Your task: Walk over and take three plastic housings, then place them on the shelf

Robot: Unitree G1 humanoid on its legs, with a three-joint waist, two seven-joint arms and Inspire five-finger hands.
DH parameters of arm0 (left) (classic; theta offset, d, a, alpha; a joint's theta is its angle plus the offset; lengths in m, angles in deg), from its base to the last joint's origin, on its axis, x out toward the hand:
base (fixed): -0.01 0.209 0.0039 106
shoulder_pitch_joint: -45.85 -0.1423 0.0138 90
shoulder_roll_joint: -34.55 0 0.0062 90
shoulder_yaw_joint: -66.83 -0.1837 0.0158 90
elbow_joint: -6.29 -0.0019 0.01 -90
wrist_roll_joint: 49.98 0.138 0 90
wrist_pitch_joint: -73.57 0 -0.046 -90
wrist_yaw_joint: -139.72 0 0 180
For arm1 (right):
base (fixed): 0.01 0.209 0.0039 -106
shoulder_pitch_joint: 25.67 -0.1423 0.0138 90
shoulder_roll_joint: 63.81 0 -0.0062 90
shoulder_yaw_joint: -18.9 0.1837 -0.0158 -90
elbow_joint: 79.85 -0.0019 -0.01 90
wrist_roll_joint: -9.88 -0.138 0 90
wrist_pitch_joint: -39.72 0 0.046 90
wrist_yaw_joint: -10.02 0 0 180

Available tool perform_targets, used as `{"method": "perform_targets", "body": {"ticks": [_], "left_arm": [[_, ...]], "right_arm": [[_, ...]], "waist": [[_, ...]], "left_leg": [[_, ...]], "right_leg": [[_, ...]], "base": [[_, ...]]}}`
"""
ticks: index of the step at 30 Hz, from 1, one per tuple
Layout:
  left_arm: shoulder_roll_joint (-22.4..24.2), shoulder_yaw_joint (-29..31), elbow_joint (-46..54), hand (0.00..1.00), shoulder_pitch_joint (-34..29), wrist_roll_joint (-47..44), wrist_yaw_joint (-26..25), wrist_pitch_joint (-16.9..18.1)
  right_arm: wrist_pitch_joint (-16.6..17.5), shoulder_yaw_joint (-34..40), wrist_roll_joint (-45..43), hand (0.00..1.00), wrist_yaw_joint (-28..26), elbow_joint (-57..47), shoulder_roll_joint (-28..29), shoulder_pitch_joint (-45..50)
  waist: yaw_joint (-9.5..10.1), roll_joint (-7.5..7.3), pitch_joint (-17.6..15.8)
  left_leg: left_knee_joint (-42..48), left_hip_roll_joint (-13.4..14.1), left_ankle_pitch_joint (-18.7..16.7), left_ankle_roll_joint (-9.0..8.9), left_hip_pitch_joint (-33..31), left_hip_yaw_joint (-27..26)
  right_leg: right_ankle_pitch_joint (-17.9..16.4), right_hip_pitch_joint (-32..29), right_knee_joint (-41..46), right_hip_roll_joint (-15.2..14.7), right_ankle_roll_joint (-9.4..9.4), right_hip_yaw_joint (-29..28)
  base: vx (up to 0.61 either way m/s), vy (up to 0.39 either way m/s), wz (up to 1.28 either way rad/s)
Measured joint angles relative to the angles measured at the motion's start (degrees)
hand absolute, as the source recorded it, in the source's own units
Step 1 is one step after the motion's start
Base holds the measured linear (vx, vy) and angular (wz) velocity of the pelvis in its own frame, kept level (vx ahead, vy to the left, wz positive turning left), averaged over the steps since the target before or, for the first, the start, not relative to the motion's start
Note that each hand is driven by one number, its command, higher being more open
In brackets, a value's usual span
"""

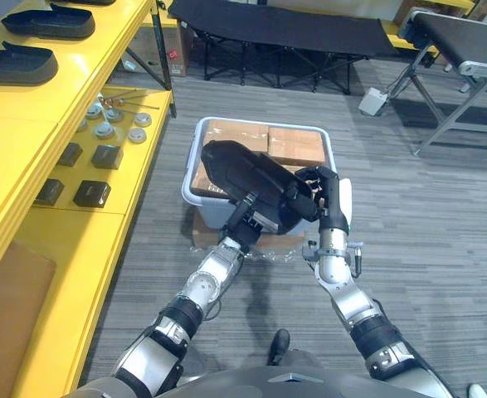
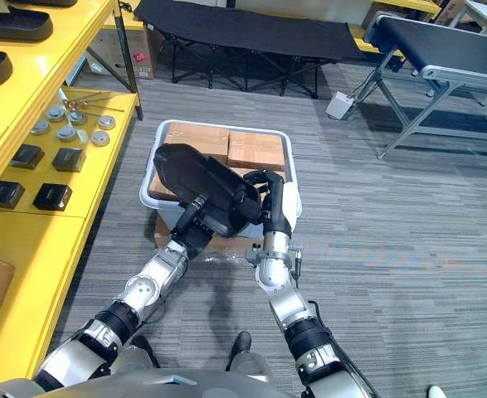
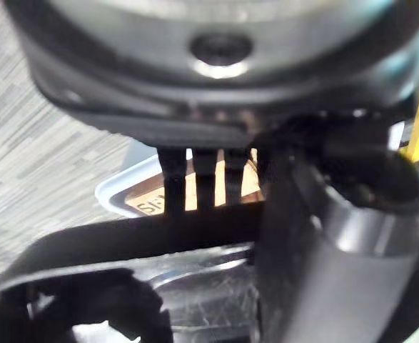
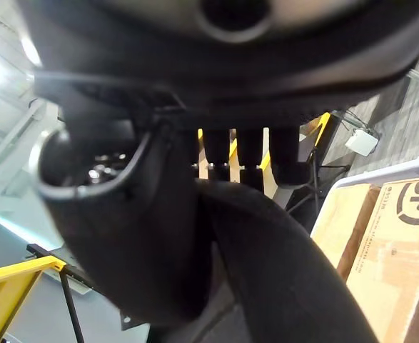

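Bright, even light covers the grey floor [image 1: 442,215] and the yellow shelf [image 1: 19,149]. Soft shadow pools under the black cot [image 1: 276,25] (no hard edges anywhere). The black plastic housing [image 1: 243,170] carries a faint sheen.

Right hand [image 4: 216,78] grips black plastic housing [image 4: 280,264], fingers [image 4: 248,153] hooked over its edge, thumb [image 4: 95,171] against its face. Beyond: cardboard boxes [image 4: 402,229] inside pale tub [image 4: 402,168]; yellow shelf frame [image 4: 9,282].
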State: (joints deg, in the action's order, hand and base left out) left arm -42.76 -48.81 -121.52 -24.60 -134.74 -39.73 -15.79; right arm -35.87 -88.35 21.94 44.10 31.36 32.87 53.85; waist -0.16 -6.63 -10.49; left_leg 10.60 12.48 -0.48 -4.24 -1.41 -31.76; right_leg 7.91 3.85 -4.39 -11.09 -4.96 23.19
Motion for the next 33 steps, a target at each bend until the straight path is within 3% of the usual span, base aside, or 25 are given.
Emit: {"method": "perform_targets", "body": {"ticks": [7, 13, 19, 33], "left_arm": [[0.00, -1.63, 0.01, 1.00, -0.56, 7.25, 0.69, -0.73], [-0.04, -1.40, 0.34, 1.00, -1.80, 16.38, 0.06, -0.31], [-1.77, 1.12, 11.47, 1.00, -5.58, 24.88, -1.66, -1.53], [-2.19, 12.24, 15.73, 1.00, -14.63, 24.59, 3.94, -7.08]], "right_arm": [[-0.10, 0.01, -0.06, 0.00, -0.06, 0.01, -0.06, 0.37], [-3.69, 0.08, 0.73, 0.00, 0.37, 0.02, -0.03, 0.43], [-5.99, 2.31, 1.07, 0.00, 1.65, 0.70, 0.09, -1.94], [-6.53, 9.07, 5.13, 0.00, 1.13, 0.71, -4.35, -3.25]], "waist": [[-0.11, 0.04, 0.03], [0.06, 0.08, 0.07], [1.22, 0.23, 0.16], [2.78, 0.98, 1.80]], "left_leg": [[-2.80, -1.14, 1.36, 0.05, 1.37, -0.39], [-4.65, -2.18, 2.09, 0.30, 2.42, -0.90], [-6.33, -3.02, 3.06, 0.55, 3.04, -0.51], [-15.47, -6.91, 6.65, 0.50, 8.27, 1.09]], "right_leg": [[0.03, 0.15, 0.00, -0.36, -0.05, -0.08], [0.21, 0.18, 0.00, -0.96, -0.37, -0.50], [0.27, 0.48, 0.01, -1.29, -0.49, 0.06], [-0.49, 2.38, 1.08, -2.91, -1.99, 1.34]], "base": [[0.00, 0.002, -0.01], [0.01, 0.017, -0.02], [0.00, 0.011, 0.03], [0.00, 0.044, 0.06]]}}
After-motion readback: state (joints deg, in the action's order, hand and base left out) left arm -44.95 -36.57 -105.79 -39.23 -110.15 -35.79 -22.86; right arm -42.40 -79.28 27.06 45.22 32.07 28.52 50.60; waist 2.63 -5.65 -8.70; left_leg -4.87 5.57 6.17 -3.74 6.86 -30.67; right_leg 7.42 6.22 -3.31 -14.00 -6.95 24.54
